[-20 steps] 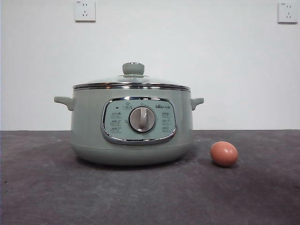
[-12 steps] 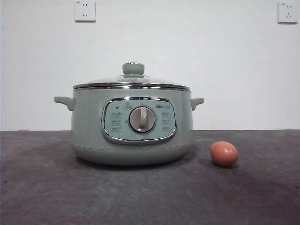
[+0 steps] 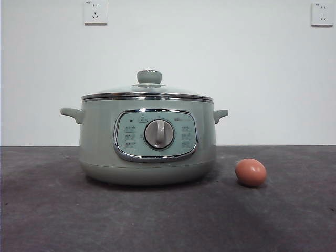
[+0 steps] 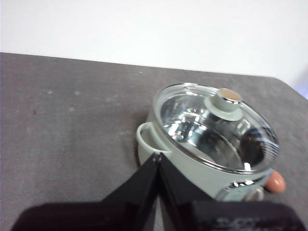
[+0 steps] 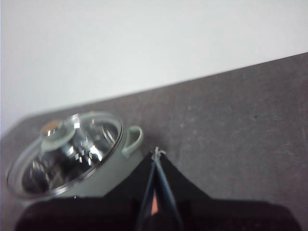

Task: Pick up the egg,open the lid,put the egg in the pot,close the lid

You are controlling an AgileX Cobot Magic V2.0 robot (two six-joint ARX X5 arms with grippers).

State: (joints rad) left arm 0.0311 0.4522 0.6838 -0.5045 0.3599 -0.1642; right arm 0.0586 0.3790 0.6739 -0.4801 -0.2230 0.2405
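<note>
The pale sage-green pot (image 3: 100, 139) stands on the table in the front view, with the glass lid (image 3: 121, 90) shut on it and the lid's green knob (image 3: 149, 77) on top. The brown-orange egg (image 3: 250, 172) lies on the table just right of the pot. No gripper shows in the front view. My left gripper (image 4: 157, 156) is shut and empty, held above and beside the pot (image 4: 202, 175), with the lid (image 4: 216, 130) and egg (image 4: 276, 182) beyond it. My right gripper (image 5: 156, 154) is shut and empty, near the pot's handle (image 5: 133, 139); an orange sliver of the egg (image 5: 154, 207) shows between its jaws.
The dark grey table (image 3: 52, 220) runs back to a plain white wall. Two wall sockets (image 3: 95, 11) (image 3: 322, 13) sit high on the wall. Open tabletop lies left of the pot and in front of it.
</note>
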